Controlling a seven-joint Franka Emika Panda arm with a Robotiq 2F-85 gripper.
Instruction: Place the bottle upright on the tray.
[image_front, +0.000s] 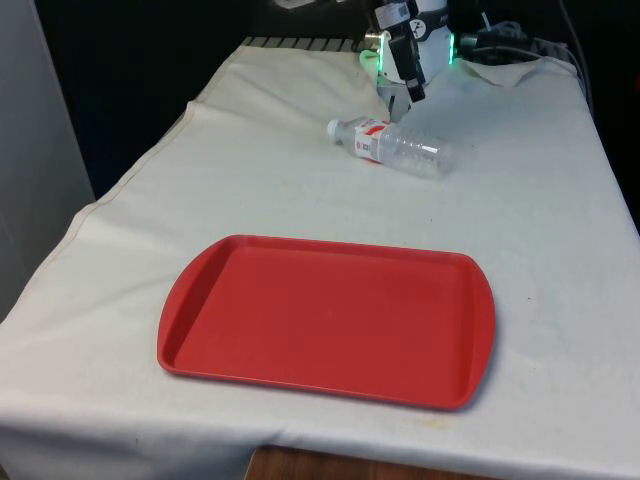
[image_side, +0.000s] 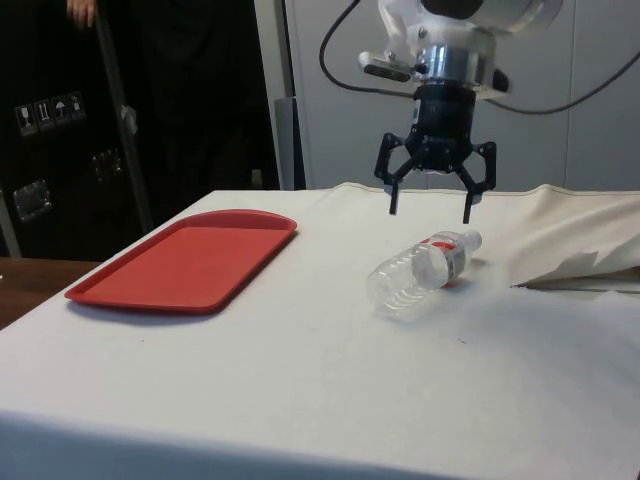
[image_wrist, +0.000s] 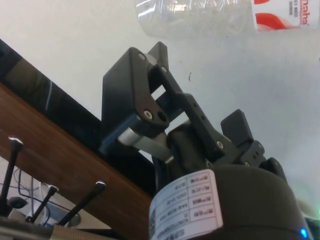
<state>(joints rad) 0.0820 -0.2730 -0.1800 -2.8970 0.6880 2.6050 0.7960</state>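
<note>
A clear plastic bottle (image_front: 395, 146) with a white cap and a red-and-white label lies on its side on the white cloth, at the far end of the table. My gripper (image_front: 412, 98) hangs just above it, open, with nothing between its fingers. From the side, the gripper (image_side: 428, 212) hovers over the bottle's (image_side: 420, 272) cap end without touching it. In the wrist view the bottle (image_wrist: 200, 12) lies beyond one black finger (image_wrist: 131, 95). The red tray (image_front: 330, 320) sits empty near the table's front edge, well apart from the bottle; it is also in the side view (image_side: 185, 260).
The cloth is bunched into folds (image_side: 580, 250) (image_front: 510, 70) just beyond the bottle, near the robot's base. A person's hand (image_side: 80, 10) shows by the dark cabinets. Bare wooden table edge (image_side: 20, 290) lies past the tray.
</note>
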